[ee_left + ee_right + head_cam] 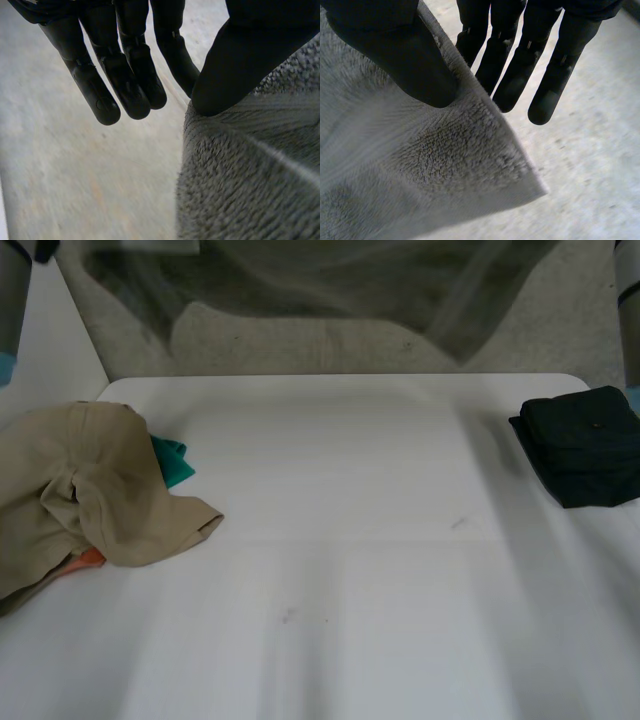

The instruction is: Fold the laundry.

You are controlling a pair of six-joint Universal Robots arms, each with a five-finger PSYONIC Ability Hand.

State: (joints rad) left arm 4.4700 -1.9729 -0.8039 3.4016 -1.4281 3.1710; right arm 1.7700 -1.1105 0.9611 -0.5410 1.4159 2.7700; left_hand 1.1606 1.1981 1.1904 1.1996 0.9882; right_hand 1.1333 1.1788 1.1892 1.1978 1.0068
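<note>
Grey towel (330, 280) stretched sideways above table's (350, 540) far edge, left hand (235, 65) thumb-pinching one end, right hand (395, 50) the other.

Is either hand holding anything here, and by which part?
Both hold the grey towel: the left hand pinches its edge under the thumb, and the right hand pinches it near a corner.

Cloth items, 5 total: 1 grey towel (330, 285) far side; 1 tan garment (80, 490) left, w/ 1 teal piece (172, 460) & 1 orange piece (88, 560) under it; 1 black folded item (585, 445) right. 1 table (350, 590). 2 hands: left hand (130, 75), right hand (517, 75).
</note>
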